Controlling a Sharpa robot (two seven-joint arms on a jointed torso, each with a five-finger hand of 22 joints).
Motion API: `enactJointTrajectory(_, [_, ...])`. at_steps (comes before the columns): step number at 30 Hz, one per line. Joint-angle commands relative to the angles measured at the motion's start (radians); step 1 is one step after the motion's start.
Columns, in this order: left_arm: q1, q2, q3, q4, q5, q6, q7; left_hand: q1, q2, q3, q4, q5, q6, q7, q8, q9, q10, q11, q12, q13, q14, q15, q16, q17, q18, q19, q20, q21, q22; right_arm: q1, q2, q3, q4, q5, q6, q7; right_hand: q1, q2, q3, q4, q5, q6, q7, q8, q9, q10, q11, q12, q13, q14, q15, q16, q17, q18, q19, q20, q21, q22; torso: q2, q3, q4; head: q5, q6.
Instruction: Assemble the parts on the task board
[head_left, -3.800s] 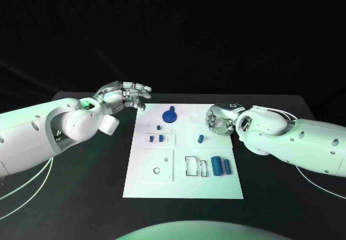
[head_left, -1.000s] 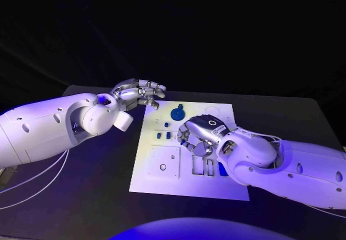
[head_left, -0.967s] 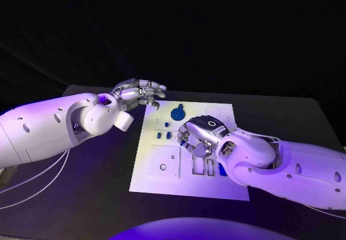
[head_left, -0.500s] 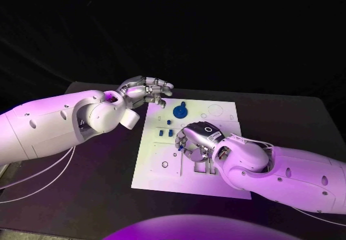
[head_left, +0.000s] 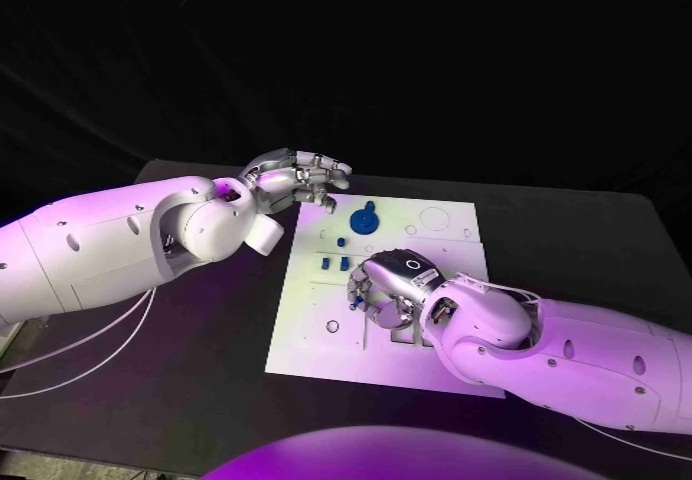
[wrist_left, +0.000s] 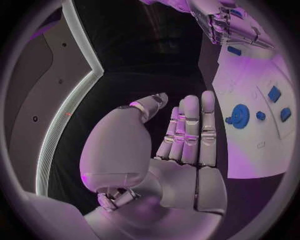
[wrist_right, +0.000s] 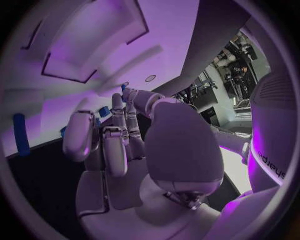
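Assembly under way on the white rectangular task board (head_left: 440, 375) — right hand over its middle.

Silver right hand (head_left: 387, 298) hovers low above the board's middle, fingers curled downward beside small blue block parts (head_left: 333, 264); a small blue part is pinched between the fingertips. Silver left hand (head_left: 300, 178) hangs at the board's far left corner over the black table (head_left: 173, 400), fingers apart and holding nothing. A round blue gear-like part (head_left: 364, 218) sits near the far edge, just beside that hand. My judgement: the step is picking or seating a small part near the rectangular recesses — best done by lowering straight, keeping the part square to its slot, and letting the left hand steady the board if it slides.
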Motion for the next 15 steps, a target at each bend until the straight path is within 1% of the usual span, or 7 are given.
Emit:
enactJointTrajectory(1, [0.000,0.003,0.001,0.001,0.007,0.007,0.012,-0.008,0.004,-0.009,0.003,0.003,-0.011,0.001,0.007,0.002,-0.001,0.004,0.006,-0.002,0.000,0.005,-0.003,-0.001,0.010,0.007,-0.001,-0.007,-0.002,-0.003,0.003,0.000,-0.002,0.001,0.008,0.013,-0.003,0.009,0.004,0.000,0.000,0.001,0.002,-0.001,0.002,0.048,-0.042,-0.005,0.002,0.068,-0.004,0.006,0.087,-0.010,-0.003,-0.004,-0.003,0.046,0.000,0.0008,0.0003,0.001,-0.001])
enactJointTrajectory(3, [0.000,0.003,0.001,0.000,0.007,0.008,0.011,-0.008,0.004,-0.009,0.003,0.003,-0.011,0.001,0.007,0.002,-0.001,0.004,0.006,-0.002,0.000,0.005,-0.003,-0.001,0.010,0.007,-0.001,-0.007,-0.002,-0.004,0.004,0.000,-0.002,0.001,0.007,0.013,-0.003,0.009,0.004,0.000,0.000,0.001,0.002,-0.001,0.002,0.048,-0.042,-0.005,0.002,0.068,-0.004,0.006,0.087,-0.010,-0.003,-0.004,-0.003,0.046,0.000,0.0002,-0.0004,0.002,-0.002])
enactJointTrajectory(11, [0.000,0.003,0.001,-0.002,0.007,0.012,0.008,-0.010,0.004,-0.010,0.004,0.002,-0.012,0.001,0.009,0.003,-0.001,0.004,0.006,-0.002,0.000,0.005,-0.004,-0.002,0.010,0.007,0.000,-0.009,-0.003,-0.005,0.009,0.000,-0.004,0.001,0.009,0.014,-0.003,0.009,0.005,-0.002,-0.001,0.000,0.002,-0.001,0.002,0.047,-0.042,-0.005,0.002,0.068,-0.004,0.006,0.088,-0.010,-0.004,-0.004,-0.005,0.045,0.000,0.0008,-0.0005,0.004,-0.006])
enactJointTrajectory(15, [0.000,0.003,0.000,-0.003,0.007,0.015,0.006,-0.010,0.004,-0.010,0.004,0.002,-0.012,0.001,0.009,0.003,-0.001,0.004,0.006,-0.002,0.000,0.005,-0.004,-0.002,0.010,0.007,0.000,-0.009,-0.003,-0.005,0.013,0.000,-0.009,0.001,0.026,0.010,-0.003,0.009,0.005,-0.002,-0.001,0.000,0.002,-0.002,0.002,0.047,-0.042,-0.006,0.002,0.068,-0.004,0.007,0.088,-0.009,-0.004,-0.004,-0.006,0.045,0.000,0.0003,-0.0005,0.003,-0.006])
